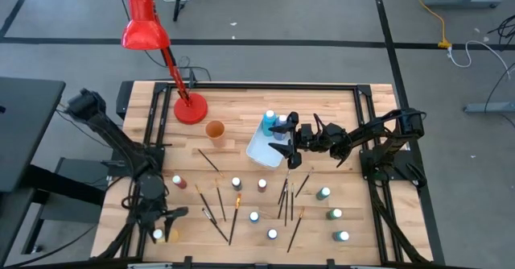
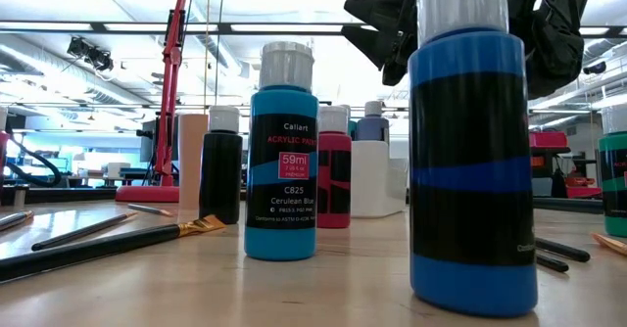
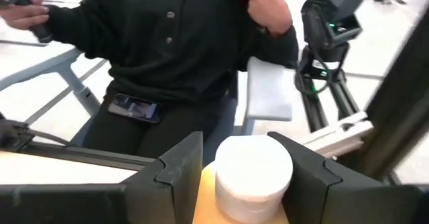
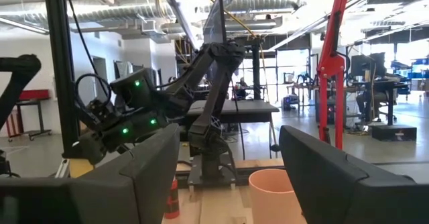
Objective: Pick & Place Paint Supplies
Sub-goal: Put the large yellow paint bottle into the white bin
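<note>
Yellow paint bottle [image 3: 253,178], white-capped, upright above the near left corner of the wooden table [image 1: 241,100], close to the front edge. Sits right between the fingers of the left gripper [image 1: 163,221], long axis vertical, cap level with the fingertips. Jaws spread on either side of the cap; a sliver of yellow shows along one finger, but the bottle is already clamped. Already lifted, needs only to be carried and placed; open air above, a person seated just beyond that edge.

Farther in, scattered across the middle: more upright white-capped bottles, a red-brown one [image 1: 178,180] nearest the left arm, green ones [image 1: 335,214] toward the right side, and thin brushes [image 1: 219,213] lying flat at mixed angles between them. Leaves narrow lanes at table level; safer to travel high.

Farther still, a white bin [image 1: 259,152] with a blue bottle [image 1: 269,122] standing at its far end. Right gripper [image 1: 279,138] level just beside the bin, released and empty. Peach cup [image 1: 215,130] and red desk lamp [image 1: 190,108] behind, well apart from the left arm's path.
</note>
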`<move>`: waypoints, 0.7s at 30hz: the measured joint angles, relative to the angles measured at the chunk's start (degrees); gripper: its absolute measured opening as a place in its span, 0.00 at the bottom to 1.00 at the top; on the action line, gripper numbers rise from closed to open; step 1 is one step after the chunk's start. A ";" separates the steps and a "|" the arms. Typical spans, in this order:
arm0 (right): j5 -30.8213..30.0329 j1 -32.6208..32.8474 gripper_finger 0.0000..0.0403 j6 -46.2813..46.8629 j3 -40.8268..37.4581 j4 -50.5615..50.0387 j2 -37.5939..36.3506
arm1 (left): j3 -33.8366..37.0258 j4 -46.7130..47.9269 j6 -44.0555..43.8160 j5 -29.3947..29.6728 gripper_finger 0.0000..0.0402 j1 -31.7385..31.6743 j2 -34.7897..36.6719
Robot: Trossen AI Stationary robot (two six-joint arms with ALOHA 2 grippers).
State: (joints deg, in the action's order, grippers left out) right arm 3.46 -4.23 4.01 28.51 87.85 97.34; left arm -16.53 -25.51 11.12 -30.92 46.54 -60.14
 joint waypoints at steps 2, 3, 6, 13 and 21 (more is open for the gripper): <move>0.00 0.00 0.64 -0.01 0.00 0.00 0.00 | -0.05 -1.32 -0.75 0.06 0.43 0.00 -0.97; 0.00 0.00 0.64 -0.02 0.00 0.00 0.00 | -0.05 -1.56 -1.10 0.28 0.42 0.00 -1.05; 0.00 0.00 0.64 -0.02 0.00 0.00 0.00 | -0.05 -1.64 -1.08 0.29 0.35 0.00 -1.05; -0.07 0.00 0.64 -0.02 0.13 -0.02 0.02 | -0.17 -2.33 -1.12 4.37 0.30 0.02 -0.88; 2.86 0.01 0.64 0.04 9.80 -9.46 0.05 | -5.25 -1.01 -2.02 14.14 0.31 -1.39 0.83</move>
State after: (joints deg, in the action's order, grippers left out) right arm 6.32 -4.22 4.05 38.32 78.39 97.39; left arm -21.78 -26.52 9.10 -16.78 45.16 -59.31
